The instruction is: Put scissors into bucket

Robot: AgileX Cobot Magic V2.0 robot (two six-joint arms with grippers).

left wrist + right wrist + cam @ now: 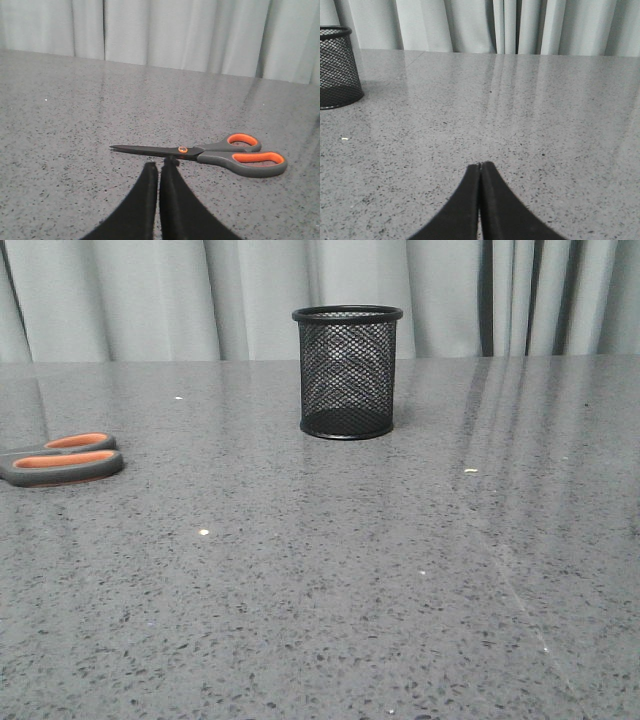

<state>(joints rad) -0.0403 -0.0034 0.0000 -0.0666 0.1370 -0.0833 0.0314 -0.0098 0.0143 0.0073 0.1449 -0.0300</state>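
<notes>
At the far left edge of the front view, the scissors [62, 457] lie flat on the grey speckled table [330, 580], only their grey handles with orange-lined loops inside the frame. The left wrist view shows the whole tool [210, 155]: dark blades closed together, an orange pivot screw, and both loops resting on the table surface. They sit outside the bucket [347, 372], well apart from it.

The bucket, a black wire-mesh cup with a solid rim and base, stands upright toward the far middle of the table, to the right of the scissors. Nothing can be made out inside it through the mesh. It also appears at the edge of the right wrist view [337, 67], upright and clear of that arm.

The left gripper [159, 167] has its two black fingers pressed together with nothing between them; the tips are in the air above the table, clear of the scissors and not touching them. The right gripper [480, 166] is likewise closed and empty, over bare table, well apart from the bucket.

A pale curtain [200, 290] hangs behind the table.
</notes>
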